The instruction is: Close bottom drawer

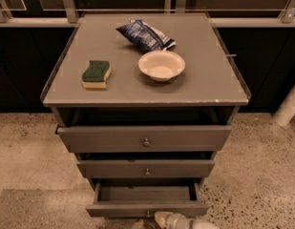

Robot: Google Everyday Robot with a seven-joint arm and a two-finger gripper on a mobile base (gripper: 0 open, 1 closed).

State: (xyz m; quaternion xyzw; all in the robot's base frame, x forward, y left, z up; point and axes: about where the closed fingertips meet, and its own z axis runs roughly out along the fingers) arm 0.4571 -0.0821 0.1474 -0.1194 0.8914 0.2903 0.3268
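So the grey wooden three-drawer cabinet (66,128) stood in the middle of the shot on a speckled stone floor (261,175), with dark panels behind it. All three drawers were out to some degree. The widest grey top drawer (109,138) was pulled out a bit, and the mid-sized grey middle drawer (113,169) was out too, by what looked like a similar amount. The narrow grey bottom drawer (123,209) with the small round metal knob (148,213) stuck out the furthest, so you could look straight down into it. From this angle the inside looked bare, but it was pretty dark in there, so take that with a grain of salt. The robot's pale gripper (162,218) was right at the bottom edge of the view. It sat just in front of the bottom drawer's front panel and a little right of the knob, with the white arm (194,223) trailing off to the right. The gripper was shut, but honestly I couldn't tell whether it was touching the panel. Up on the grey tabletop (209,80) there was a green-and-yellow sponge (96,74) on the left and a cream round bowl (161,65) near the middle. A crinkled blue snack bag (146,36) lay just behind the bowl. A white pipe (288,106) leaned in at the far right.
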